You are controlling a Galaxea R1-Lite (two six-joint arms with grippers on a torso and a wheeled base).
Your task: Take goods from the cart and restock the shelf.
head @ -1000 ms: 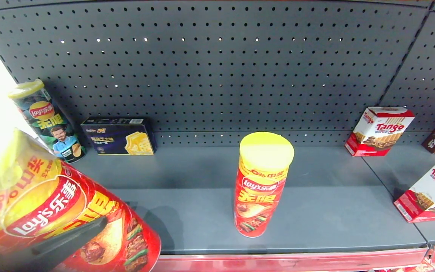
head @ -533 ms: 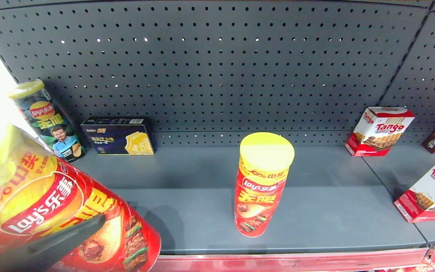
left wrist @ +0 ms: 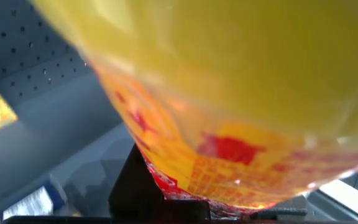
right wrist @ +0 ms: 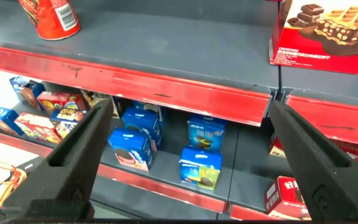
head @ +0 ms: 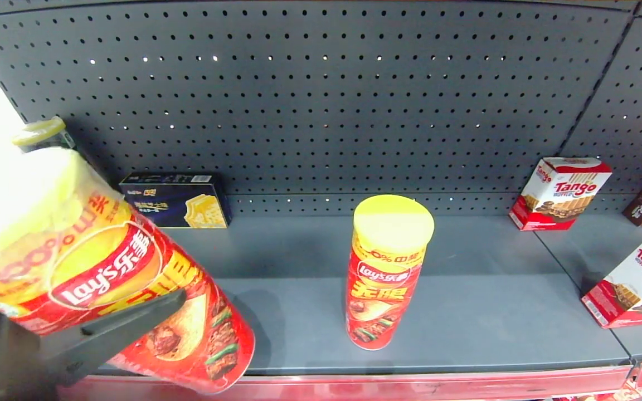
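Red chip can (head: 120, 278) sits in the left claw (head: 148, 289), nearest the onlooker, at the left front of the shelf (head: 466, 312). The can is tilted, with its yellow lid up and to the left and its base low over the shelf's front edge; cannot tell whether the base touches the deck. One dark finger (head: 131, 317) lies across the can's lower side. In the left wrist view the can (left wrist: 229, 93) sits close to the camera.

Right claw (right wrist: 189, 109) is low and faces the shelf's red front strip (right wrist: 166, 90). Its fingers are spread wide with nothing between them. Blue boxes (right wrist: 201, 158) stand on the lower shelf beyond it.

Near the shelf's front edge, a second red can (head: 388, 273) stands upright near the centre with its yellow lid on, well apart from the held one. On the right, a red-and-white wafer box (head: 633, 284) is tilted toward the front. Another wafer box (head: 563, 192) stands at the back.

At the back left, a dark blue cracker box (head: 179, 199) sits against the pegboard (head: 321, 111). A dark can (head: 39, 131) stands left of it, mostly hidden behind the held can.
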